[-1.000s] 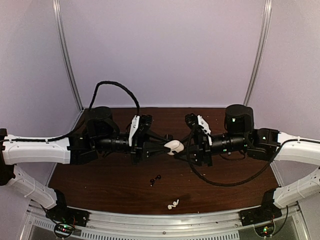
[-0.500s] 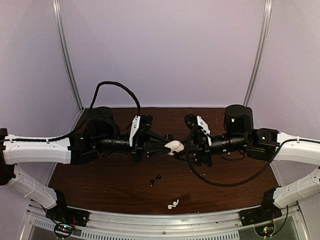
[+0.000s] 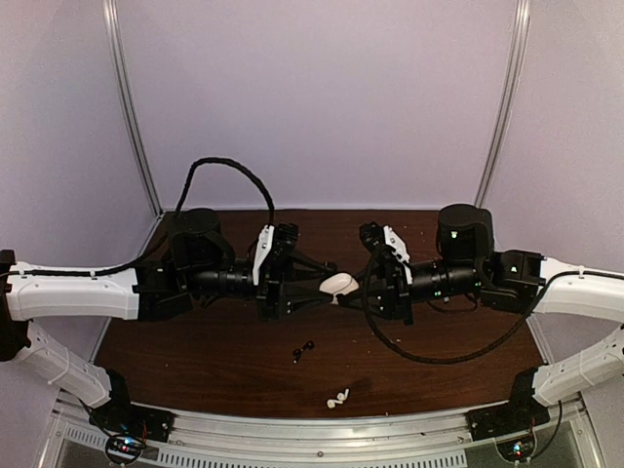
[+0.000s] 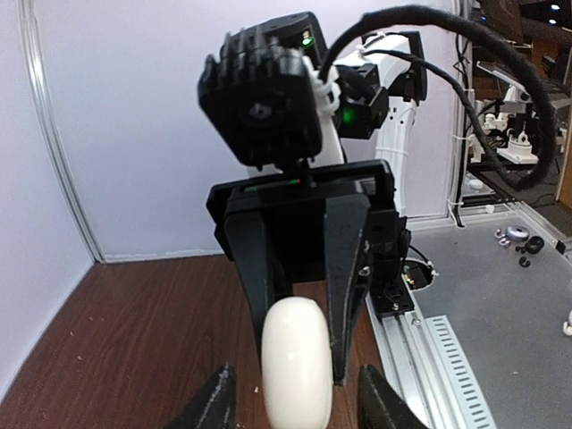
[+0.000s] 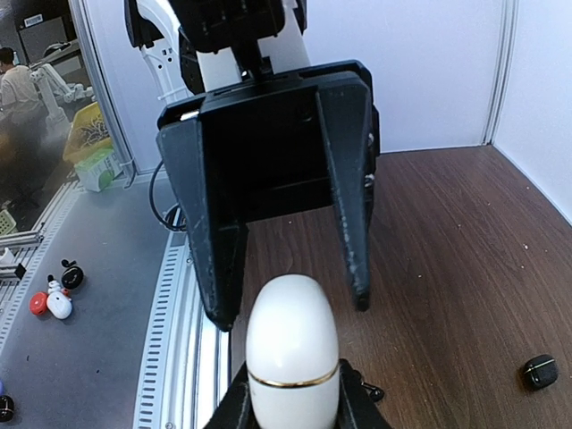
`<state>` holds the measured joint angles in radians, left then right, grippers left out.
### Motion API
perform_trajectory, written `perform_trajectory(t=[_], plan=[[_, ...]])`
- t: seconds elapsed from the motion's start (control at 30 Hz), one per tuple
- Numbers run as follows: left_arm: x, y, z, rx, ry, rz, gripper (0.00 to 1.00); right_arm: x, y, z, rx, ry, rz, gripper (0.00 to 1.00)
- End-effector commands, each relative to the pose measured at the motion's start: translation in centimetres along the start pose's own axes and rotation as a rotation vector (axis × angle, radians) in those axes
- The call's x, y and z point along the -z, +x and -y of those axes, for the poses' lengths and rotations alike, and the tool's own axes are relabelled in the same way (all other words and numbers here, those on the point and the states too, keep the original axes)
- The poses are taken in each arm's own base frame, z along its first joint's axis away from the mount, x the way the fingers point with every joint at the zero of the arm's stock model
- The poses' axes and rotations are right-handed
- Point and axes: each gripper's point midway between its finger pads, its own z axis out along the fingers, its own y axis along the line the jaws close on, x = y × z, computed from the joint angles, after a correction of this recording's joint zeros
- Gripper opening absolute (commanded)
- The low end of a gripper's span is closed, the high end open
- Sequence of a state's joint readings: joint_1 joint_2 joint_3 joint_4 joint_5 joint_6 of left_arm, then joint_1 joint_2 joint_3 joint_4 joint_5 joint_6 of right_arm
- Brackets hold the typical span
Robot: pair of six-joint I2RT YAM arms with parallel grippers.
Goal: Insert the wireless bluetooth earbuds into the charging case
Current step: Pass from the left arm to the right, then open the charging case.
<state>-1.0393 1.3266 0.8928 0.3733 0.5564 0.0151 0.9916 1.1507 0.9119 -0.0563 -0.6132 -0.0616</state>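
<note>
Above the brown wooden desk (image 3: pixel 195 361), we see the right fingers (image 5: pixel 234 407) clamped on the glossy white egg-shaped charging case (image 5: pixel 292 340); the left fingers (image 5: pixel 344 197) stand open, flanking it.

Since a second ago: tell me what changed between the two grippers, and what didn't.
The left gripper opened and let go of the white case. The right gripper closed on it and now holds it alone, in mid-air between the arms: a handover from left to right. The case itself barely moved, both arms kept their places, and the black earbuds and white earbuds lie on the table where they were.
</note>
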Motion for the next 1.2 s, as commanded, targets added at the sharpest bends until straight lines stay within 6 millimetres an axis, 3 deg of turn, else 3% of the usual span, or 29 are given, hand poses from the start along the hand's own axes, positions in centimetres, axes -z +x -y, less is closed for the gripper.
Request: perform_trajectory(t=[0.0,0.37,0.8,1.07,1.17], plan=[[0.0,-1.0,-0.9,-0.025,-0.038,0.033,0.49,0.2,-1.3,-0.1,0.016,0.002,0.031,0.16],[0.4,-1.1,-3.8,-0.027,-0.207,-0.003,0.45,0.3,-1.0,-0.6,0.029,-0.019,0.023,0.10],[1.8,-2.0,-5.5,-0.021,-0.279,0.033,0.44,0.4,-0.4,-0.8,0.022,-0.028,0.013,0.08],[2.3,-2.4,-5.5,-0.001,-0.282,0.051,0.44,0.3,-0.1,-0.6,0.018,-0.022,0.010,0.08],[2.3,-2.6,-3.9,-0.056,-0.198,0.063,0.46,0.4,-0.2,-0.5,0.018,-0.013,0.011,0.08]])
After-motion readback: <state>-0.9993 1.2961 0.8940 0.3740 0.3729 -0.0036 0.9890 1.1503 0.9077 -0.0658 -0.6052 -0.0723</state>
